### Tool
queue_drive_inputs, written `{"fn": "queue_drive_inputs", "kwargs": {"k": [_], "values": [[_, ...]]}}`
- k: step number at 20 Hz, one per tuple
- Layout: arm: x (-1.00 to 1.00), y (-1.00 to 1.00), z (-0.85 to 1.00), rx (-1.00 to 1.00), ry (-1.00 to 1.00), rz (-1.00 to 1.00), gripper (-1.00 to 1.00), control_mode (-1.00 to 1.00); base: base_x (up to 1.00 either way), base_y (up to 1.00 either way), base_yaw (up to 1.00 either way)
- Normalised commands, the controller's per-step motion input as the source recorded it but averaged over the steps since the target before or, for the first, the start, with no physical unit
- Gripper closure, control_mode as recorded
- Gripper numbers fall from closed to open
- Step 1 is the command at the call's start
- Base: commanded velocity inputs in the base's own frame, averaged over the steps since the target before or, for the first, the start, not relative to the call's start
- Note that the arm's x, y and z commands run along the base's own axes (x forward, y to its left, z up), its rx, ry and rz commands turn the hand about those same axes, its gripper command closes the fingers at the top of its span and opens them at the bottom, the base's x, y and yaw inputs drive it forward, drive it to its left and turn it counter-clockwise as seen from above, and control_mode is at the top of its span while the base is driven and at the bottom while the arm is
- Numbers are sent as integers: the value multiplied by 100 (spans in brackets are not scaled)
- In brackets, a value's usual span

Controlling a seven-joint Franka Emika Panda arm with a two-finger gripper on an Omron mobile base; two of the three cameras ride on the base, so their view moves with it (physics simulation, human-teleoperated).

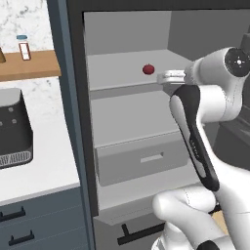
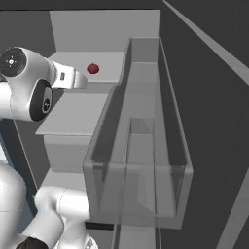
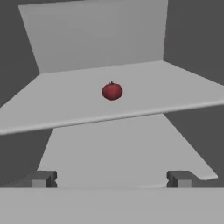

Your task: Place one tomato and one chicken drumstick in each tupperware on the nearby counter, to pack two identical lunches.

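My pincer (image 3: 109, 179) is spread wide, nothing held, aimed at 1 tomato (image 3: 112, 91) on the shelf (image 3: 65, 105). I judge a hard approach could nudge it rolling backward.

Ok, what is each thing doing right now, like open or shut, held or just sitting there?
tomato: sitting alone on the upper fridge shelf, not held.
gripper: open, holding nothing, aimed at the tomato from in front of the shelf.
fridge drawer: shut.
fridge door bins: door swung open, nothing seen inside them.
black appliance: sitting on the counter.
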Motion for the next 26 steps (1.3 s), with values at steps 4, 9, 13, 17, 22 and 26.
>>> {"fn": "queue_drive_inputs", "kwargs": {"k": [4,9,13,17,22,26], "values": [[41,0,3,6,10,0,-100,-100,0,0,0],[65,0,0,1,11,0,-100,-100,0,0,0],[72,0,-8,0,7,0,-100,-100,0,0,0],[64,0,-21,-1,1,0,-100,-100,0,0,0],[61,1,-28,-3,0,0,-100,-100,0,0,0],[63,0,-16,0,0,0,-100,-100,0,0,0]]}}
